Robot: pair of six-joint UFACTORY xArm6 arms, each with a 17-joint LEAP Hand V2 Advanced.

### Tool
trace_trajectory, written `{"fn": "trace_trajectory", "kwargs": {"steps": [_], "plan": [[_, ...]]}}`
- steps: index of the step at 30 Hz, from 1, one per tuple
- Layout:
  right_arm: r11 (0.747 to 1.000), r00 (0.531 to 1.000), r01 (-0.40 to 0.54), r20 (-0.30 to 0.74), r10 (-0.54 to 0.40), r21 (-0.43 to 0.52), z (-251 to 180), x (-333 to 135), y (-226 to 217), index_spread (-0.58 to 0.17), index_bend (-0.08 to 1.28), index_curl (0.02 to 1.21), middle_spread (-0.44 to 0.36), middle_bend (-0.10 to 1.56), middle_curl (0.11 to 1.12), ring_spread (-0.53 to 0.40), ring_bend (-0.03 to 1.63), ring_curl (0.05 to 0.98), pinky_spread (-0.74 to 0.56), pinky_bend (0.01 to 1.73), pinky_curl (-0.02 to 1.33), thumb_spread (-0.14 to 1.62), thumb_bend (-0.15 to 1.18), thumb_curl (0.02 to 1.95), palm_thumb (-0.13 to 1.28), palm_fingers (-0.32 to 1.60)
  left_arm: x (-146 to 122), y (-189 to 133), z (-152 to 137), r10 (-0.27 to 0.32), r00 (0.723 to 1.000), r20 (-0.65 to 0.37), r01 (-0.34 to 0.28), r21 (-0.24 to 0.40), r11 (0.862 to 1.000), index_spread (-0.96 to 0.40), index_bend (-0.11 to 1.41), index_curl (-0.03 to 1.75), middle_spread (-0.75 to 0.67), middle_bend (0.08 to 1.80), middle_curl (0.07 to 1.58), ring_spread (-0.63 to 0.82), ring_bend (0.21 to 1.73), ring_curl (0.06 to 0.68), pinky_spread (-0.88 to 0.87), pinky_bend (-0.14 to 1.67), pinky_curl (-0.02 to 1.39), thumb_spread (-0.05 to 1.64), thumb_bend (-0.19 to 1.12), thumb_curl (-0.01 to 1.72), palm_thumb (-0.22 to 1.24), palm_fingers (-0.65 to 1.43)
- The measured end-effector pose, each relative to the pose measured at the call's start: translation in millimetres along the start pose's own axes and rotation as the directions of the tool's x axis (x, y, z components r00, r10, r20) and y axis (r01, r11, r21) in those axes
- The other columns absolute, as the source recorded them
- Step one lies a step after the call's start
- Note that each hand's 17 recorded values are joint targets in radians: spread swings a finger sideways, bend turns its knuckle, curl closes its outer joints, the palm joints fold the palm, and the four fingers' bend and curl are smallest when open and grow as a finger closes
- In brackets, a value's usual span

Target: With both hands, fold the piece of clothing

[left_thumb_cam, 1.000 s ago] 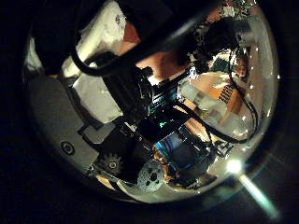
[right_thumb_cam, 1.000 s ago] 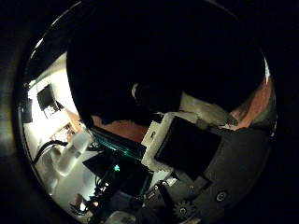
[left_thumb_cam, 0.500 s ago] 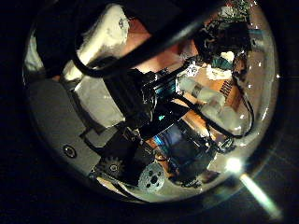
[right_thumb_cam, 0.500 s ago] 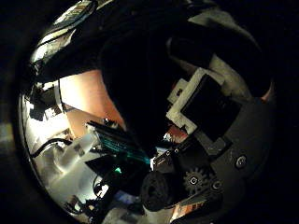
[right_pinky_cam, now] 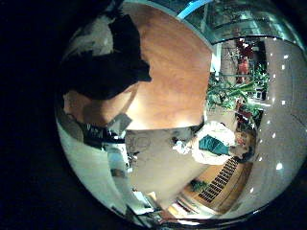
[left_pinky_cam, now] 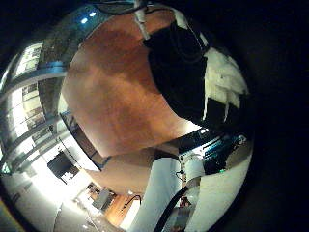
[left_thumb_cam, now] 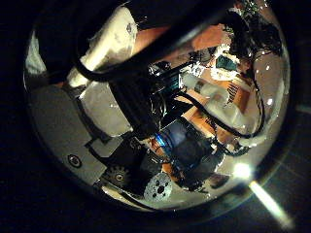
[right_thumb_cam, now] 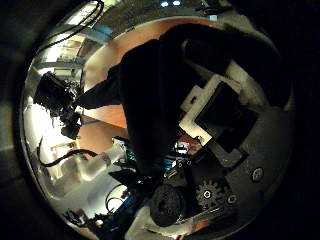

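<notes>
The piece of clothing [left_pinky_cam: 179, 63] is a dark cloth held up in the hands above the wooden table [left_pinky_cam: 111, 92]. The left hand's pale fingers [left_pinky_cam: 224, 82] curl over its edge. In the left thumb side view I see mostly the left hand's [left_thumb_cam: 160, 146] own body and arm. From the right palm the same dark cloth [right_thumb_cam: 150, 95] hangs close in front, and the right hand's thumb [right_thumb_cam: 215, 112] presses against it. In the right little finger side view the cloth [right_pinky_cam: 107, 59] is gathered above the table top [right_pinky_cam: 173, 81].
Bare wooden table top [right_thumb_cam: 100, 130] shows past the cloth. A white robot arm [left_pinky_cam: 164, 193] stands beyond the table's edge. Room furniture and plants [right_pinky_cam: 235, 91] lie well behind the table.
The right palm view has swung. The cloth filled it before; now it hangs as a narrower fold with table and room showing beside it. The left thumb side view shifted only slightly.
</notes>
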State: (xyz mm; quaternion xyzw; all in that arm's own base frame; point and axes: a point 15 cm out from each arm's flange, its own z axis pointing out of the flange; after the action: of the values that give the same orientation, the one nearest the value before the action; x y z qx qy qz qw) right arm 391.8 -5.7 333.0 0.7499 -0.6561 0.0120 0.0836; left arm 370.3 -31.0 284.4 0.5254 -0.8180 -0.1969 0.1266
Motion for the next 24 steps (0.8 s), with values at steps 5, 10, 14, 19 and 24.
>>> {"fn": "trace_trajectory", "kwargs": {"steps": [5,10,14,19,24], "plan": [[0.997,1.000,0.015,0.005,-0.015,-0.069,28.5,-3.6,-63.0,-0.328,1.01,0.92,-0.165,1.25,0.85,-0.218,1.41,0.701,-0.17,1.45,0.63,1.18,-0.01,0.61,0.97,1.03,-24.9,-49.6,16.8,-0.037,0.999,-0.022,0.036,-0.019,0.999,-0.76,0.46,1.30,-0.58,0.93,1.05,-0.40,1.38,0.546,-0.64,1.02,0.84,1.44,-0.01,0.30,0.45,1.06],[0.991,1.000,0.028,0.005,-0.027,-0.130,65.8,-10.2,-113.5,-0.333,0.99,0.93,-0.166,1.26,0.86,-0.219,1.41,0.715,-0.17,1.44,0.66,1.20,-0.01,0.61,0.94,1.00,-42.5,-91.2,36.0,-0.077,0.996,-0.041,0.075,-0.049,0.996,-0.76,0.43,1.31,-0.58,0.93,1.06,-0.41,1.39,0.547,-0.65,1.00,0.84,1.43,-0.01,0.30,0.44,1.05],[0.988,0.999,0.033,0.003,-0.032,-0.148,87.8,-17.1,-146.7,-0.338,0.96,0.94,-0.168,1.25,0.86,-0.221,1.41,0.719,-0.19,1.42,0.68,1.22,-0.02,0.59,0.89,0.97,-49.7,-111.7,48.0,-0.096,0.994,-0.059,0.092,-0.065,0.994,-0.75,0.41,1.31,-0.58,0.92,1.06,-0.41,1.37,0.545,-0.65,0.97,0.85,1.41,-0.01,0.30,0.43,1.03],[0.987,1.000,0.016,0.009,-0.014,-0.161,112.5,-10.7,-160.7,-0.369,0.68,0.89,-0.198,1.10,0.79,-0.233,1.40,0.686,-0.30,1.37,0.65,1.27,-0.03,0.51,0.76,0.75,-58.0,-126.7,56.5,-0.121,0.989,-0.088,0.116,-0.068,0.991,-0.74,0.35,1.29,-0.57,0.92,1.04,-0.43,1.32,0.536,-0.65,0.84,0.83,1.35,-0.02,0.30,0.38,0.82],[0.997,1.000,-0.025,0.011,0.026,-0.075,103.0,13.2,-176.8,-0.419,0.27,0.73,-0.198,0.76,0.68,-0.253,1.36,0.637,-0.38,1.40,0.63,1.30,-0.03,0.46,0.68,0.22,-68.7,-131.6,56.3,-0.160,0.979,-0.128,0.156,-0.043,0.987,-0.65,0.22,1.23,-0.50,0.75,1.00,-0.40,1.19,0.510,-0.62,0.78,0.85,1.31,-0.02,0.30,0.32,0.38]]}}
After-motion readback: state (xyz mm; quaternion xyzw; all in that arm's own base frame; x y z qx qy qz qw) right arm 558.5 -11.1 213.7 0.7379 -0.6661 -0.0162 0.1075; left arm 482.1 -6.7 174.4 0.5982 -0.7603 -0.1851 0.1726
